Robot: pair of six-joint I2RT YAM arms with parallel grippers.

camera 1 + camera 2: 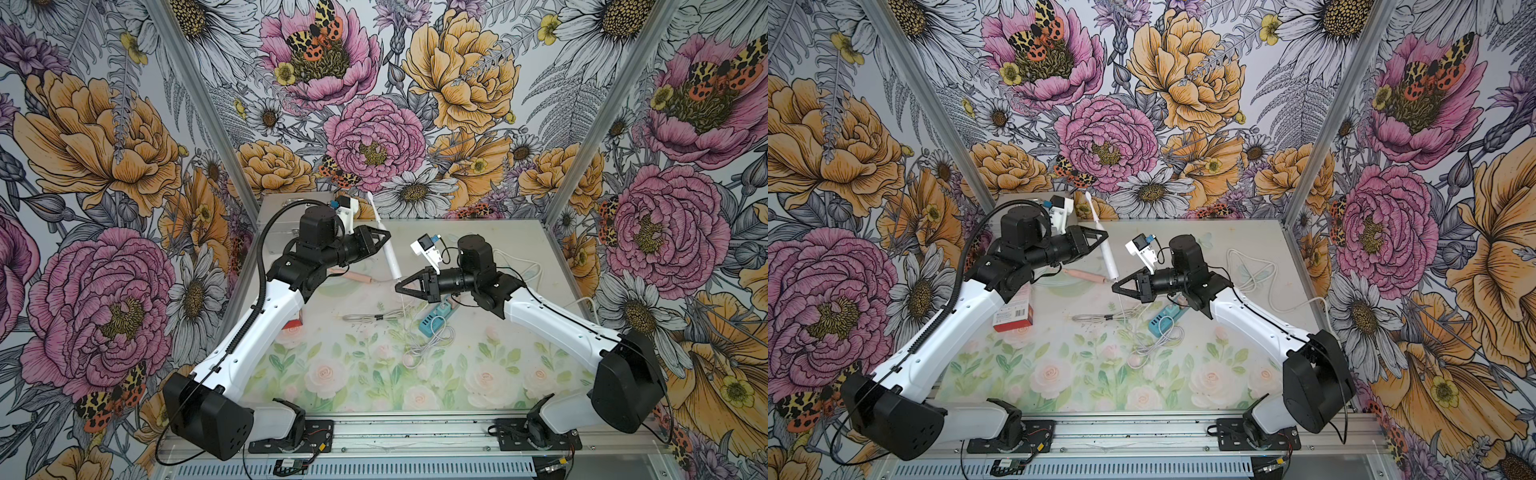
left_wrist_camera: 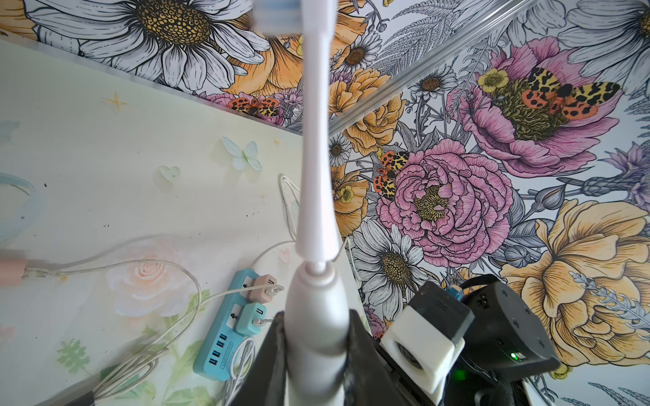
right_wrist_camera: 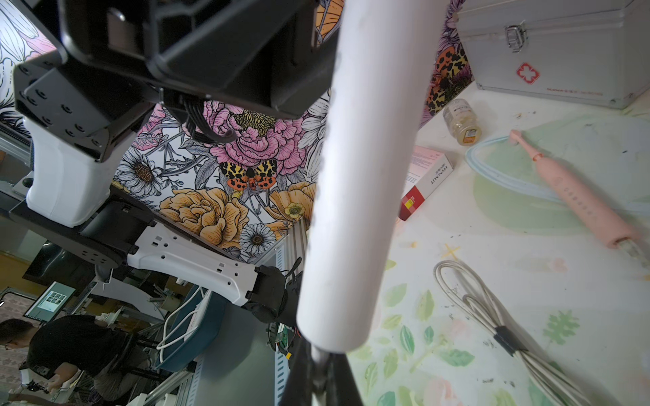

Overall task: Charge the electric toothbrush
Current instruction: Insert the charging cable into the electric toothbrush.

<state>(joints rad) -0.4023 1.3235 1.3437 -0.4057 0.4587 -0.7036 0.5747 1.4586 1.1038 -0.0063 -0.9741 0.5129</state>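
The white electric toothbrush hangs tilted above the table's far middle, brush head up. My left gripper is shut on its handle. My right gripper sits just under the handle's base, shut on the white plug of a charging cable. The plug meets the base. A thin white cable drops from it toward the table. Whether the plug is fully seated is hidden.
A teal power strip with two adapters lies under the right arm, amid loose white cables. A pink toothbrush with its cable, a bundled cable, a red-and-white box, a small jar and a silver case occupy the left and back.
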